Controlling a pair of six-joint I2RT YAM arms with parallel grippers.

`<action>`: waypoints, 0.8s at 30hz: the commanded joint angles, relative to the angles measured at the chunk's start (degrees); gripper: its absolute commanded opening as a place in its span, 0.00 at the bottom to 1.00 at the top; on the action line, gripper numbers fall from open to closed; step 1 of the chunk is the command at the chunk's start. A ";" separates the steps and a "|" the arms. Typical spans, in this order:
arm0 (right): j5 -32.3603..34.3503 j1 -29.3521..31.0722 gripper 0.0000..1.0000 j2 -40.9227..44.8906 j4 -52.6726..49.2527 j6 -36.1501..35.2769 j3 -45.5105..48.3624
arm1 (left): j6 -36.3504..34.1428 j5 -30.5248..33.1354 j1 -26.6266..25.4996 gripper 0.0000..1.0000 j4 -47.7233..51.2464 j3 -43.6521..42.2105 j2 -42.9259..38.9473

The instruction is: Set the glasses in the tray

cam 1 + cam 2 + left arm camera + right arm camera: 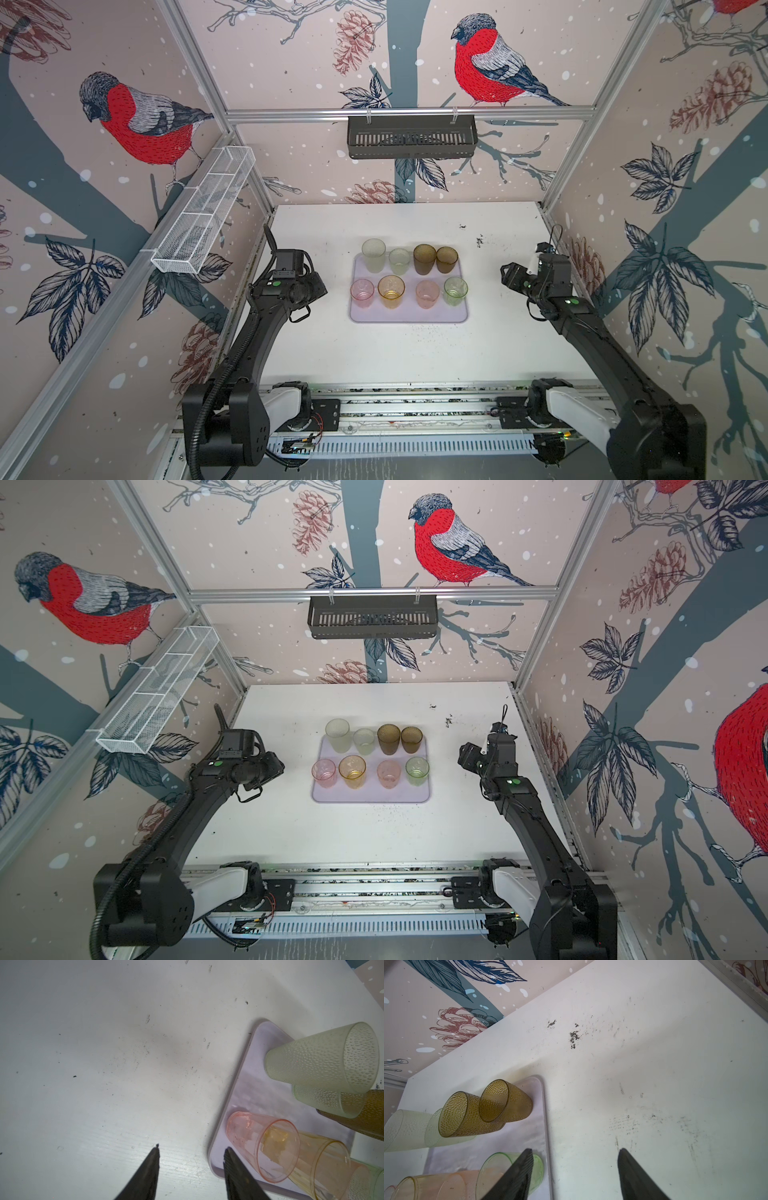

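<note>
Left wrist view: the left gripper (192,1148) has its jaws apart with nothing between them, over the table (104,1064) right by the tray (249,1088). A brown glass (365,1120) gets cut off at the frame edge. Right wrist view, same deal: the right gripper (575,1150) is spread and empty, and one finger (517,1174) covers part of the green glass (538,1164). In both top views all eight glasses (391,291) stand upright, mouths up, in two rows of four on the tray, whose long axis runs left to right.

Green glass (497,1164) half hidden behind right hand (575,1150) (one finger), brown glass (371,1122) cut by edge
</note>
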State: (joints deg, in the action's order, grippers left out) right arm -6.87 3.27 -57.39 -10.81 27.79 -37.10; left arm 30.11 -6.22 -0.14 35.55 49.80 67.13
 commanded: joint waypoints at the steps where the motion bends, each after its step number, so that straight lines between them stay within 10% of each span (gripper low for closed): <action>1: -0.07 0.08 0.73 3.24 -1.12 -2.28 1.50 | 0.77 0.94 0.14 0.64 2.24 1.23 -0.47; 12: 6.81 -2.50 0.99 10.90 -3.24 -5.39 2.57 | 1.62 5.10 0.23 0.88 2.95 -2.25 -6.09; 24: 11.17 -3.67 1.00 13.78 -3.09 -3.96 2.34 | 1.74 11.13 0.23 0.99 1.54 -5.70 -12.43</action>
State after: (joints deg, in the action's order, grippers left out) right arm 1.96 0.19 -45.10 -14.57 22.63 -34.59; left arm 31.53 2.11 -0.12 37.89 43.90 55.16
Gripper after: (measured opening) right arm 0.996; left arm 0.985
